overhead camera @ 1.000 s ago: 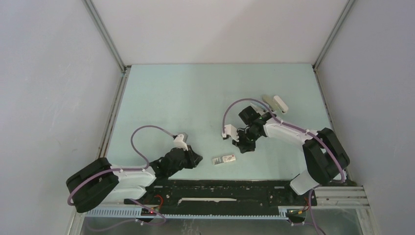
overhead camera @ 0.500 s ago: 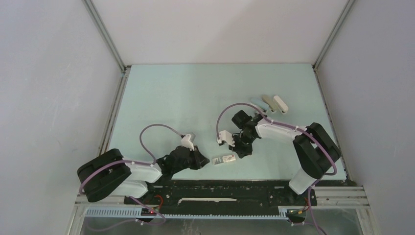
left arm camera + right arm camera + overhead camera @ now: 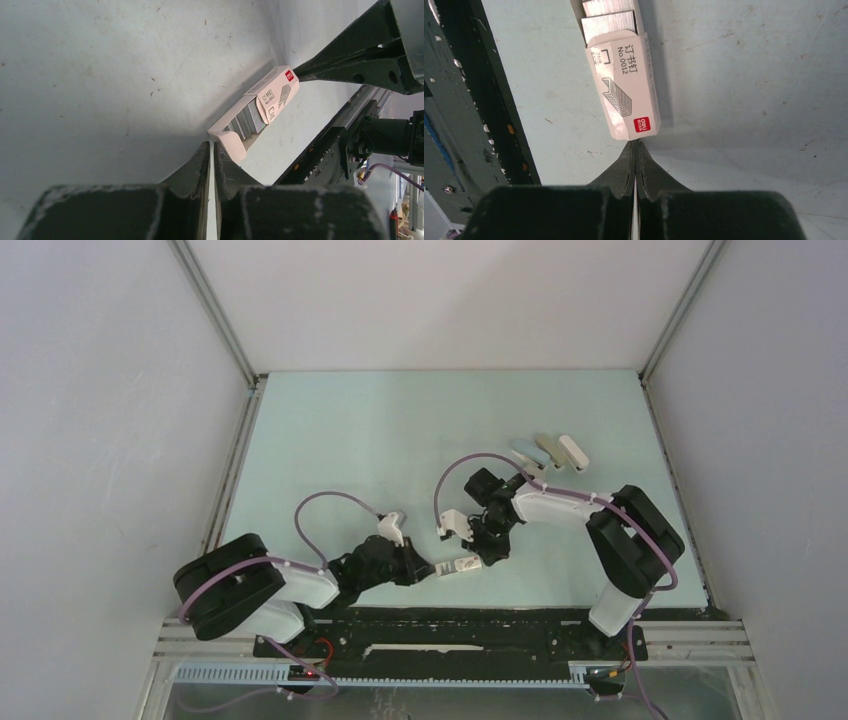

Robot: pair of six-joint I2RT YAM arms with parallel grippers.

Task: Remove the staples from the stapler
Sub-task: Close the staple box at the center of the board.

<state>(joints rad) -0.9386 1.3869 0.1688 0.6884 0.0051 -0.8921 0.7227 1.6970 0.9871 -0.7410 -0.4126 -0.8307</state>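
The left gripper (image 3: 431, 568) has its jaws drawn together to a hairline slit with nothing seen between them. The right gripper (image 3: 479, 555) is fully closed on nothing, its tips touching the red-logo end of a white staple box (image 3: 460, 565).

There are two grippers and one box. Three small pieces lie in a row on the table (image 3: 360, 440): one pale-blue stapler (image 3: 523, 451), one grey-tan piece (image 3: 547, 450) and one white piece (image 3: 573, 452). In the right wrist view the box (image 3: 626, 95) lies open, showing at least two blocks of staples (image 3: 608, 22).

The upper block and the box's far end are cut off by that view's top edge. From overhead the staples are too small to make out. Whether the stapler is open, or holds anything, cannot be told.

Overhead, the stapler lies at about 1 o'clock from the right gripper, well apart, and farther still from the left. The box sits between the two grippers, at 3 o'clock from the left and 8 o'clock from the right. In the left wrist view the box (image 3: 265, 100) runs toward 1 o'clock from the left gripper (image 3: 211, 146), its flap just beside one fingertip. The right gripper (image 3: 301, 74) meets its far end.
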